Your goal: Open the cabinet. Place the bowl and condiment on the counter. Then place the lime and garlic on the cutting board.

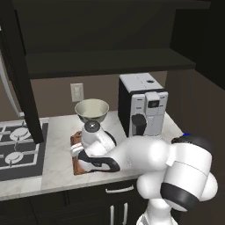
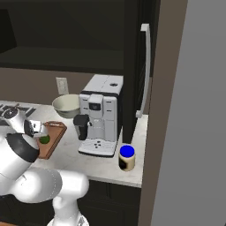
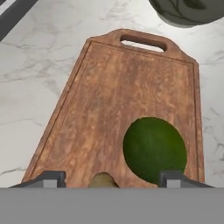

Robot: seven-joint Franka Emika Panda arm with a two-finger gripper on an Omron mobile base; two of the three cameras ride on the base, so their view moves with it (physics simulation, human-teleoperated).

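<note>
Brown wood grain marks the cutting board (image 1: 77, 163) in the left base view, lying on the pale marble counter (image 1: 57, 145) in front of the bowl (image 1: 92, 110), most of it hidden under the white arm; the gripper itself is covered by the wrist here, so its opening cannot be read from this side. The bowl stands upright on the counter near the wall, left of the coffee machine (image 1: 143, 110), with the stovetop (image 1: 17, 149) further left and the open cabinet door (image 1: 22, 79) hanging dark above it. In the right base view the cutting board (image 2: 52, 137) shows beside the arm with the green lime (image 2: 44, 139) resting on it, the bowl (image 2: 66, 106) just behind, and the condiment (image 2: 126, 158), a jar with a blue lid, standing on the counter to the right of the coffee machine (image 2: 100, 114), well apart from the board. In the hand view the gripper (image 3: 111, 179) hangs over the near end of the cutting board (image 3: 109, 96), its two tips set wide apart; a small tan rounded thing sits between them at the bottom edge, probably the garlic (image 3: 103, 180), but whether the fingers are touching it I cannot tell. The lime (image 3: 154, 148) lies on the board just inside the right tip, and the bowl (image 3: 192, 11) sits beyond the board's handle.
</note>
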